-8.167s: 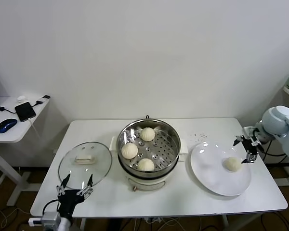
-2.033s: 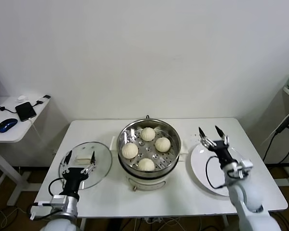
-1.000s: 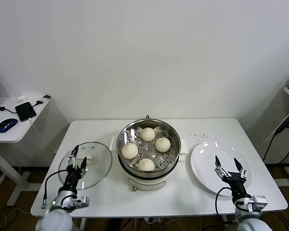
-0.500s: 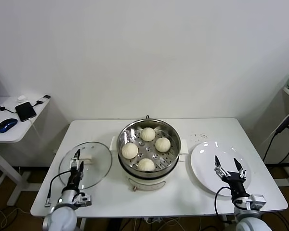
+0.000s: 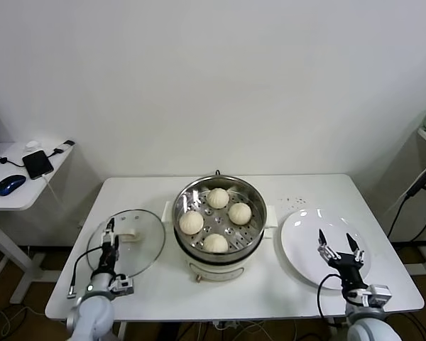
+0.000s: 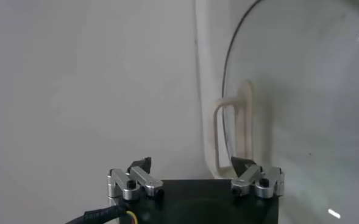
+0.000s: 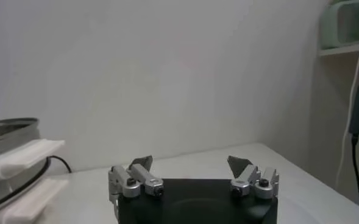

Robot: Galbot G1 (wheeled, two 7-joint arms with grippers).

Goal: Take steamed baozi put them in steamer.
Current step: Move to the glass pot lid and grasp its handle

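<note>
Several cream-white steamed baozi lie on the perforated tray of the shiny steel steamer at the table's middle. My right gripper stands open and empty over the bare white plate, well to the right of the pot. From the right wrist, its gripper holds nothing, with the steamer's rim off to one side. My left gripper hovers open over the glass lid. The left wrist view has that gripper near the lid's white handle, not touching it.
The white table ends just in front of both grippers. A side table at the far left carries a phone and a mouse. A cable hangs at the far right.
The last baozi left the plate and now lies in the steamer. Over the last second the left gripper shifted slightly over the lid; the right gripper stayed put over the plate.
</note>
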